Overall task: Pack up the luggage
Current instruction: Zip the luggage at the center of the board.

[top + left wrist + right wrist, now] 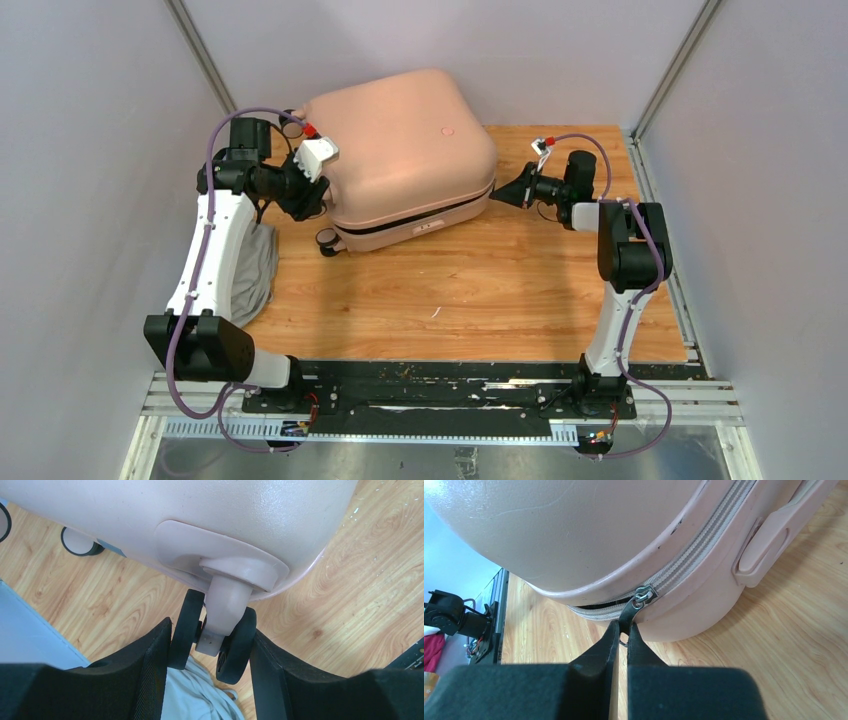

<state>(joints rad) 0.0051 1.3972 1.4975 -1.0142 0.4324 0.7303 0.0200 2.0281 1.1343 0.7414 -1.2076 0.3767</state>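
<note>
Beneath the left arm, by the left edge of the wooden table point(480, 300): grey cloth point(258, 268), largely covered by that arm. Nothing visible of the inside of the luggage point(400, 150); lid down, only a dark slit showing along the near seam. Shell cut off in both wrist views. Placed at the table's far edge, left of centre, set askew. Left gripper point(211, 632) at its near left corner, fingers pressed against both sides of a black twin caster wheel point(236, 645). Right gripper point(622, 627) at its right corner, pinched tight on the metal zipper pull point(628, 612), at the end of the partly closed zipper point(699, 540).
</note>
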